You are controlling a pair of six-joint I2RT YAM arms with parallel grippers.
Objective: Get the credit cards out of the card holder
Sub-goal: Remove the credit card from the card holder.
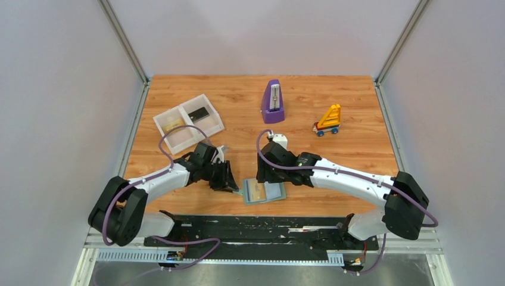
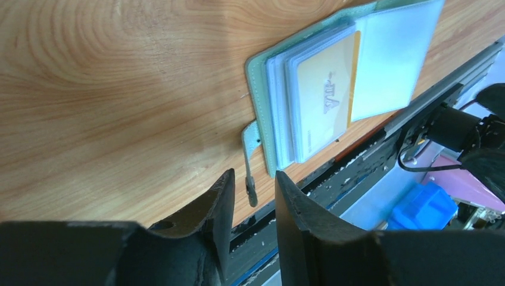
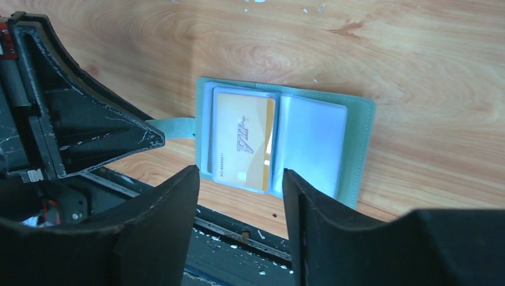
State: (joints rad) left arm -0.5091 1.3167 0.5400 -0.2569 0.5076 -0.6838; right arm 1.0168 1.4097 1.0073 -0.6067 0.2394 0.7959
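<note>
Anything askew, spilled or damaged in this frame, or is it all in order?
Nothing spilled or broken. The open card holder lies slightly askew, close to the near edge of the table, with a gold card in one pocket. The black rail below that edge is scuffed with white flecks.

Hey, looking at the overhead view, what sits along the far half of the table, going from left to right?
tray → metronome → toy
</note>
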